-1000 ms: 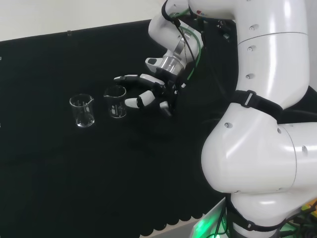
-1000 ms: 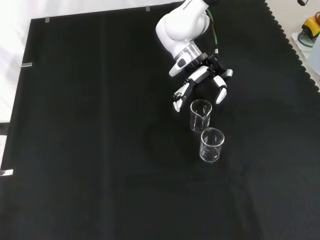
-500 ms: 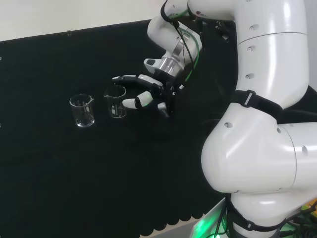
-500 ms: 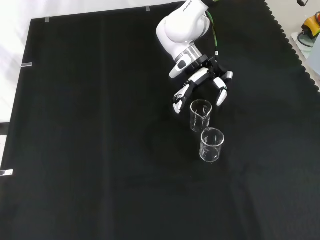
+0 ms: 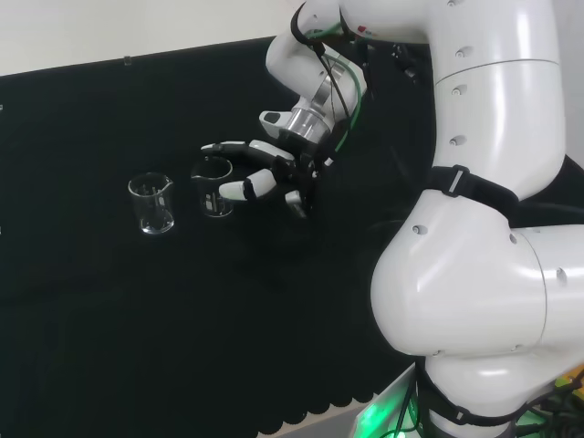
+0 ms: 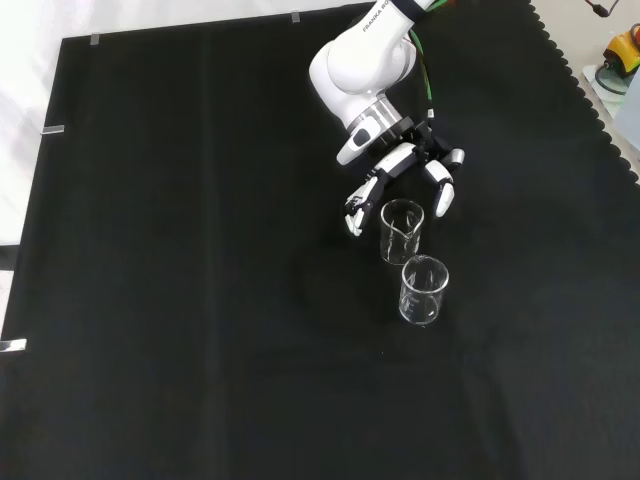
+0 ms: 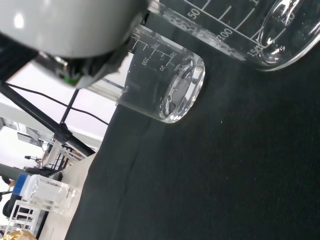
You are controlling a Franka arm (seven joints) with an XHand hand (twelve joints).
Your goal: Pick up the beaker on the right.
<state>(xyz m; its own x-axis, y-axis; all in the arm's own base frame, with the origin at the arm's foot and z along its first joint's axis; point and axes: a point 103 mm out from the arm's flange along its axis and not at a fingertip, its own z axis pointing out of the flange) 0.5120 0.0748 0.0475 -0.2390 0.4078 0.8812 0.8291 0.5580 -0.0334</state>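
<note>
**Beaker on the right, hand spread around its rim**

Beaker on the right (image 5: pixel 213 189) — right as the head view shows it — stands upright on the black cloth (image 5: pixel 109 310), clear glass with printed graduation marks. In the front view it is the farther of the two (image 6: pixel 401 230). The hand (image 5: pixel 274 169) reaches in from that view's right, tilted down, its fingers (image 5: pixel 239 189) spread and slightly bent on either side of the rim, not closed on it. Whether a fingertip touches the glass, I cannot tell. In the front view the hand (image 6: pixel 405 170) comes from the top, fingers straddling the vessel's far side.

A second beaker (image 5: pixel 151 203) stands just beside the first, to its left in the head view — nearer the camera in the front view (image 6: pixel 423 289). Both look empty.

The cloth has a scalloped edge. The wrist view shows both beakers close up (image 7: pixel 270 30) (image 7: pixel 165 87), with a pale room behind.
</note>
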